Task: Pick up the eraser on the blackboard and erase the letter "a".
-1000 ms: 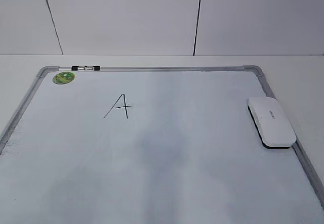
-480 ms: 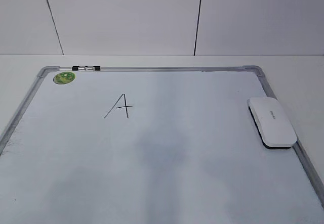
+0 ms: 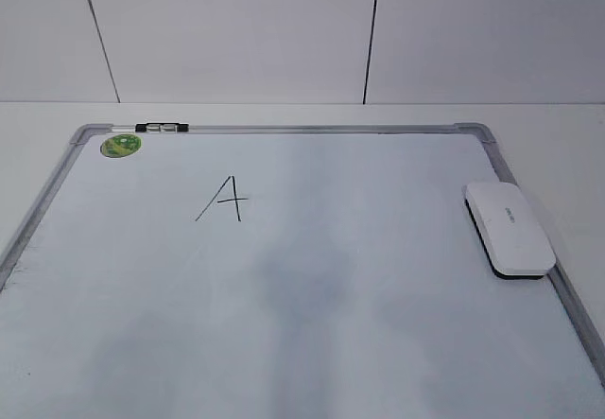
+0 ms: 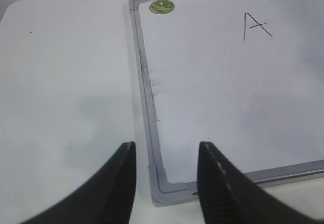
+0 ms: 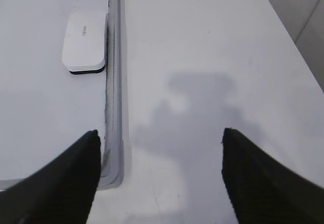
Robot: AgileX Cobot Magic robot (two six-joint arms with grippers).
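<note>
The eraser [image 3: 508, 227], a white oblong block with a dark underside, lies on the blackboard [image 3: 284, 129] against its right frame; it also shows in the right wrist view [image 5: 85, 42]. No lowercase cursive "a" shows on the board; only an angular capital "A" [image 3: 222, 199] is drawn at the upper left. My left gripper [image 4: 167, 145] is open and empty above the board's near left corner. My right gripper [image 5: 160, 131] is wide open and empty above the table, just right of the board's near right corner [image 5: 115, 57]. Neither gripper shows in the exterior view.
A small round green magnet [image 3: 120, 145] sits at the board's far left corner, next to a black and silver clip [image 3: 161, 128] on the top frame. White table surface lies on both sides of the board [image 4: 147, 82]. A white panelled wall stands behind.
</note>
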